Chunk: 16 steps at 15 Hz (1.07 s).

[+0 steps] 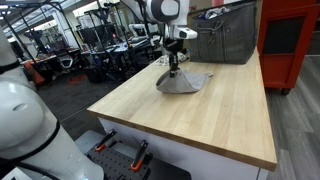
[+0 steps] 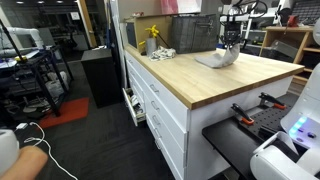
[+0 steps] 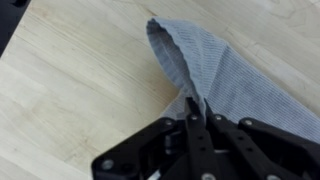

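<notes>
A pale wooden worktop (image 1: 200, 120) on white drawer cabinets (image 2: 165, 115) carries a grey cloth (image 1: 186, 80) pinched and partly lifted by the gripper (image 1: 174, 68), a large grey bin (image 1: 225, 35) well beyond it, and a yellow object (image 2: 152, 38) farther off beside that bin.

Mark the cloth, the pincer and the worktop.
cloth (image 3: 235, 85), wrist view, middle of the grey fabric.
pincer (image 3: 195, 108), wrist view, between its fingertips.
worktop (image 1: 200, 125), in an exterior view, bare wood.

I am looking through all three views, and I am not finding any readable text, label or number.
</notes>
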Each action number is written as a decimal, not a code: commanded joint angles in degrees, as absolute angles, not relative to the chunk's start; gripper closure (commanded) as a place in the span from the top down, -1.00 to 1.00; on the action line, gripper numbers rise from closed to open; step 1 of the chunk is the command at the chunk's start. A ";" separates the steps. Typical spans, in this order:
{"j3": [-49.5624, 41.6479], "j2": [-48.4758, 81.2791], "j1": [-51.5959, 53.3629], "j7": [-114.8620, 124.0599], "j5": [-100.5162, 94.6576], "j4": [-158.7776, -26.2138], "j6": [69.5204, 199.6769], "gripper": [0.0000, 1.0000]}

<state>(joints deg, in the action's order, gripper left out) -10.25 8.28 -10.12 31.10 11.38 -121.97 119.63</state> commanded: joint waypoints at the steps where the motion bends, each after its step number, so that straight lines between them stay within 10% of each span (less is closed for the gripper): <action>1: -10.66 11.44 -9.10 33.35 9.39 -116.37 116.31 -0.98; 16: -10.84 23.14 -5.60 39.40 3.01 -97.32 112.18 -0.98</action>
